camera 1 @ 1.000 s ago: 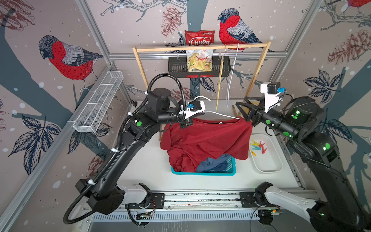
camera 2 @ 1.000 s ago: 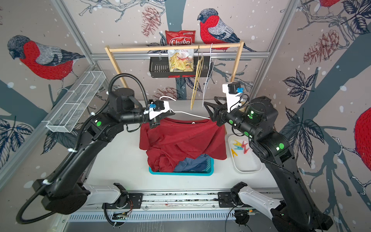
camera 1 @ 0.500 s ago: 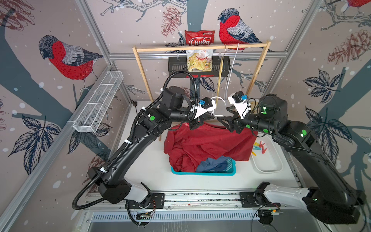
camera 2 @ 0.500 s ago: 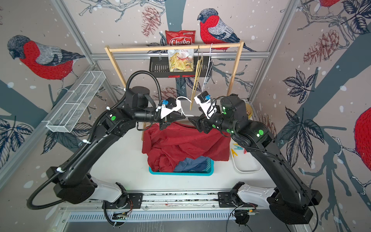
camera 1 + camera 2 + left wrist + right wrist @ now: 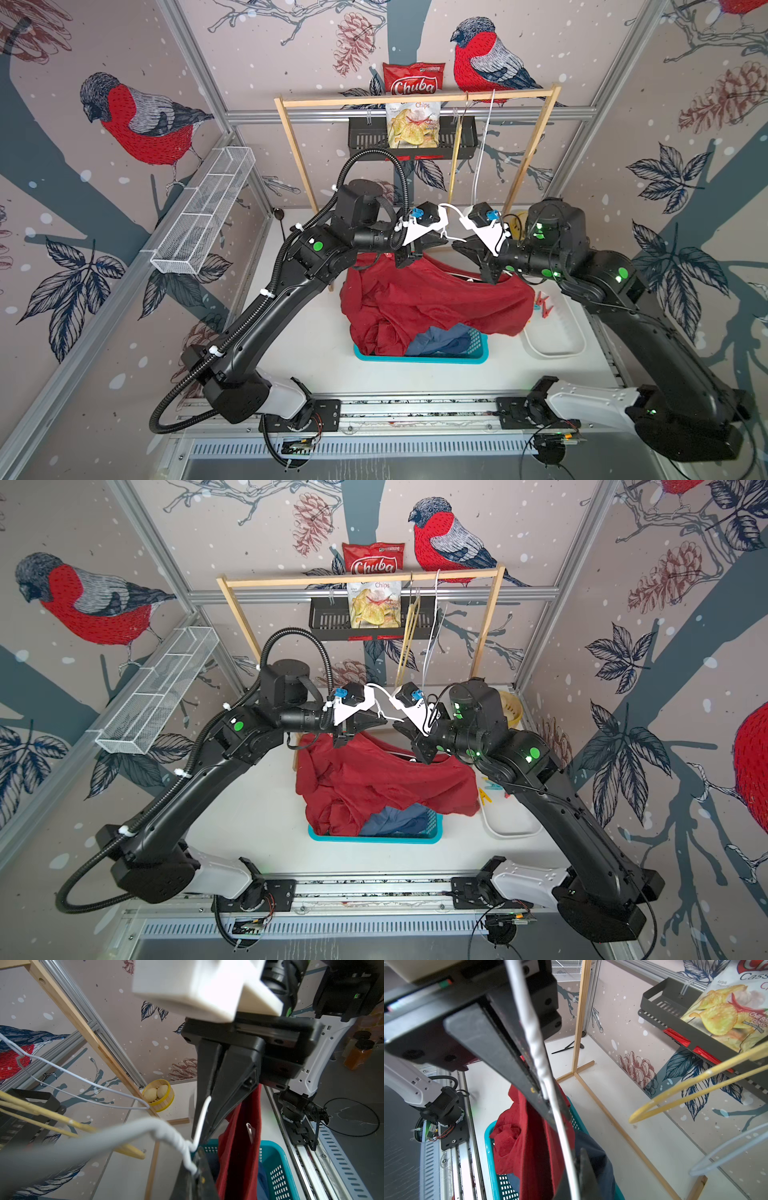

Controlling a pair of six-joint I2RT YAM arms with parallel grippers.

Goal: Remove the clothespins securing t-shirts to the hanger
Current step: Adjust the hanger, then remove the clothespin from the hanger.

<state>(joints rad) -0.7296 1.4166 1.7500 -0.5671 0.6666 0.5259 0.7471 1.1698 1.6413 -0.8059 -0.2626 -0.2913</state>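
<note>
Scene: a white desk (image 5: 316, 332) seen from above, inside a booth papered with bullfinch pictures. Two black robot arms met in the air over its middle.
Left hand (image 5: 442, 241): it was clamped shut on the twisted neck of a white wire hanger (image 5: 166, 1128), just under the hook.
Right hand (image 5: 455, 248): it was closed as well, just beside the left hand. In the left wrist view its black fingers (image 5: 234, 1084) pinched the thin wire of the same hanger.
Red t-shirt (image 5: 436, 299): it hung from the hanger below both hands, and its lower folds sagged into a basket.
Basket (image 5: 419, 358): teal plastic with a slotted wall, standing on the desk directly under the shirt.
Blue t-shirt (image 5: 444, 337): it lay crumpled inside the basket, partly covered by the red cloth.
Clothespins (image 5: 542, 307): red and light blue ones lay loose in a white tray (image 5: 552, 351). The tray sat on the desk just beside the basket, on the right arm's side. A yellow pin showed in a top view (image 5: 484, 798).
Shirt shoulders: the hands mostly hid them, so it was unclear whether a pin gripped the cloth there.
Back of the booth: a wooden rack (image 5: 415, 99) carried a yellowish hanger (image 5: 455, 166) and a pale one (image 5: 482, 158). A bag of chips (image 5: 413, 124) sat near them.
</note>
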